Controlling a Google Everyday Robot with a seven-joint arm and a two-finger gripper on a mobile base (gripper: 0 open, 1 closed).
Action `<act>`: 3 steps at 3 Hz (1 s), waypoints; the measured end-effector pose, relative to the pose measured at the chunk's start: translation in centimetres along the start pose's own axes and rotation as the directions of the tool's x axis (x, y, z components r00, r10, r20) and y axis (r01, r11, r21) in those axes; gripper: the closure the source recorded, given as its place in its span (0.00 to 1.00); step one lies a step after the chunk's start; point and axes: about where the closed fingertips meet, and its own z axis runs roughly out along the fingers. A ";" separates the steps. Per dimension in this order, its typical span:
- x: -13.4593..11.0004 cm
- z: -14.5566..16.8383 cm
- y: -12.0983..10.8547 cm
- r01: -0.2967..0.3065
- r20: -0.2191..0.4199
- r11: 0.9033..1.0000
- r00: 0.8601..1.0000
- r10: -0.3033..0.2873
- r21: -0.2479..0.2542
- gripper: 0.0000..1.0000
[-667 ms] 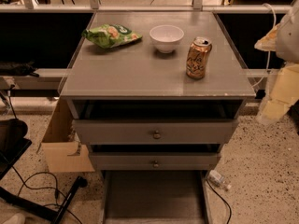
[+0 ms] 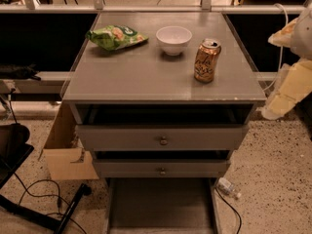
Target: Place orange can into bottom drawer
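The orange can (image 2: 207, 61) stands upright on the right part of the grey cabinet top (image 2: 141, 77), just right of a white bowl (image 2: 173, 39). The bottom drawer (image 2: 161, 206) is pulled out at the foot of the cabinet, and its flat grey floor is bare. My gripper (image 2: 279, 102) is at the end of the cream arm at the right edge of the view. It hangs beside the cabinet's right side, above the level of the top, well apart from the can and holding nothing that I can see.
A green chip bag (image 2: 115, 36) lies at the back left of the top. Two upper drawers with round knobs (image 2: 163, 140) are slightly ajar. A cardboard box (image 2: 66, 152) stands left of the cabinet. A plastic bottle (image 2: 227, 187) and cables lie on the floor.
The arm at the right edge has shifted slightly. The can, the bowl, the bag and the drawers have not moved.
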 end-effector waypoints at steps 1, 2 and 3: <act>0.6 2.0 -3.4 -0.161 0.176 0.986 0.972 0.153 0.032 0.00; 0.7 4.6 -7.8 -0.297 0.372 0.954 0.891 0.261 0.040 0.00; 0.3 7.4 -11.8 -0.380 0.551 0.924 0.780 0.296 0.042 0.00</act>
